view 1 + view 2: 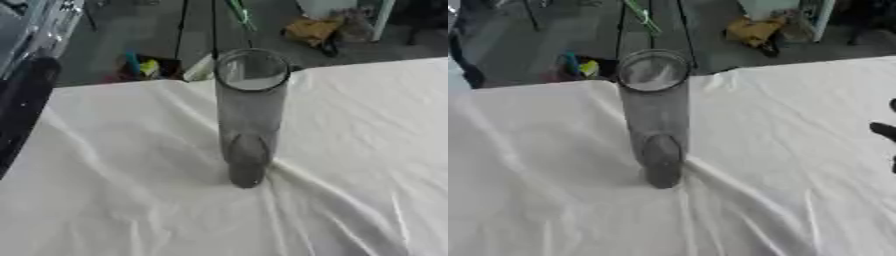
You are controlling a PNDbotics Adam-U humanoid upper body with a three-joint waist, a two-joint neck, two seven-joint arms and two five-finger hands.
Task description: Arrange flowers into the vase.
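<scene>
A tall clear glass cylinder vase (249, 115) stands upright in the middle of the white tablecloth (131, 200), and its round mouth (653, 70) shows nothing inside. A thin green stem (238, 14) crosses the top edge beyond the vase rim; what holds it is out of view. In the right eye view, my right hand (883, 130) shows only as dark fingertips at the right edge, spread apart over the cloth and holding nothing, well right of the vase. A dark arm-like shape (24, 105) runs down the left edge in the left eye view; no left hand shows.
The cloth is creased, with a ridge running from the vase base toward the lower right. Beyond the table's far edge lie the floor, a yellow object (311, 29), a box of coloured items (144, 67) and thin dark poles.
</scene>
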